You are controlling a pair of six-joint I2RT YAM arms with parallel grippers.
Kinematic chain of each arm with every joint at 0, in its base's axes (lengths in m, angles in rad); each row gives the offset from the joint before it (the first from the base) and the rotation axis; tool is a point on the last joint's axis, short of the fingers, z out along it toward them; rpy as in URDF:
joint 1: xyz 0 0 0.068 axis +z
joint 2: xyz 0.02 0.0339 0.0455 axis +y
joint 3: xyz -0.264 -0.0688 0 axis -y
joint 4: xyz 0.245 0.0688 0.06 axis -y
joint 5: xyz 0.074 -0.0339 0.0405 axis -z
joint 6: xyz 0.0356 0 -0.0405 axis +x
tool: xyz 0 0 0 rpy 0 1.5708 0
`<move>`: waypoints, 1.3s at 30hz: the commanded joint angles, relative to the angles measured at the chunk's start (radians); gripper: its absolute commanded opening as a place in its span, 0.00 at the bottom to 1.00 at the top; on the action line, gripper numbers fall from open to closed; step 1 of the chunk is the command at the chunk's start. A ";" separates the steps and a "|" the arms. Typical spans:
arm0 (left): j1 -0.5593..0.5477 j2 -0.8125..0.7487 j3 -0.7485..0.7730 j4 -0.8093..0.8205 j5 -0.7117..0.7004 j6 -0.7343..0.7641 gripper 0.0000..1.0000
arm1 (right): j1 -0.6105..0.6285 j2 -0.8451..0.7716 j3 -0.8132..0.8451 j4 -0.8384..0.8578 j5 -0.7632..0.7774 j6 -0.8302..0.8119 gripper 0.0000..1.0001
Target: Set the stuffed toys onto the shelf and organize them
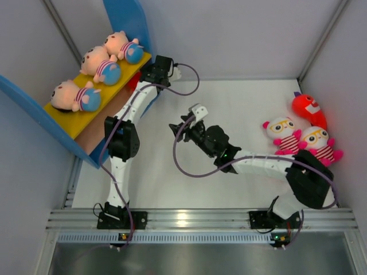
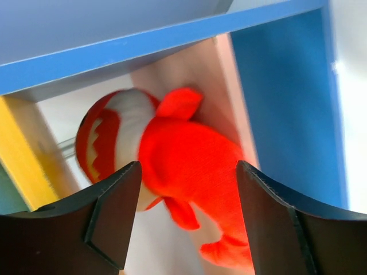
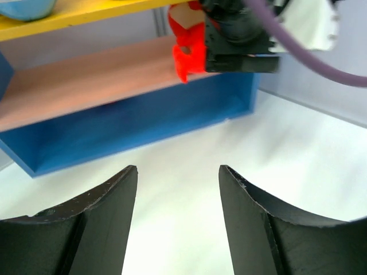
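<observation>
The shelf [image 1: 64, 118] stands at the left with three peach dolls [image 1: 97, 64] lying on its yellow upper board. My left gripper [image 1: 144, 79] reaches into the lower tier. In the left wrist view its jaws [image 2: 188, 165] are open, and a red creature [image 2: 183, 154] lies between and just past the fingertips on the tan lower board [image 2: 200, 69]. My right gripper [image 1: 184, 125] hovers open and empty over the white table, facing the shelf [image 3: 86, 86]. Two white owls [image 1: 281, 130] and another red creature [image 1: 307, 109] lie at the far right.
Blue side panels [image 2: 287, 86] close the shelf at each end. Grey walls enclose the white table [image 1: 241, 103] on three sides. The left arm's purple cable [image 1: 192, 86] loops beside the shelf. The right arm's base [image 1: 258, 220] sits close to the owls.
</observation>
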 commanded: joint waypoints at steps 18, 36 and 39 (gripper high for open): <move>-0.106 -0.357 -0.251 0.052 0.302 -0.244 0.86 | -1.135 -0.116 0.377 -1.095 -0.143 0.060 0.94; -0.165 -0.788 -0.556 -0.437 0.431 -0.311 0.94 | -1.340 0.592 0.927 -1.204 -0.111 -0.060 0.57; -0.164 -0.802 -0.553 -0.463 0.427 -0.311 0.95 | -1.342 0.551 0.896 -1.146 -0.185 -0.112 0.24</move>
